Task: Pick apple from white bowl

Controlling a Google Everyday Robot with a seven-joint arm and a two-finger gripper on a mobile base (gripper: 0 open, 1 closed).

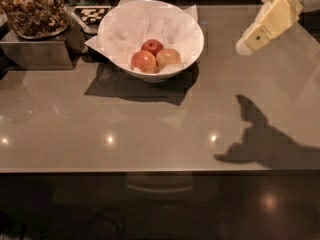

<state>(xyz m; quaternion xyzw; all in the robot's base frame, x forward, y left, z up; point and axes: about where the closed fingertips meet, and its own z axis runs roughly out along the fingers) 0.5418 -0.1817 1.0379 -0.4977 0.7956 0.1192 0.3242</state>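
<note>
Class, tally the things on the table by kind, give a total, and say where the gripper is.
Apples: 3 (pale apple, red-orange apple, dark red apple)
Bowl: 1
Nut tray: 1
Checkered board: 1
Total: 6
Gripper: upper right, over the table

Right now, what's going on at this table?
A one-arm robot is after the palest apple in the white bowl. It lies on the paper lining, up against two redder apples. The tool hangs over the far right of the table, well apart from the bowl. Nothing is picked yet. A tray of nuts stands to the left of the bowl.
</note>
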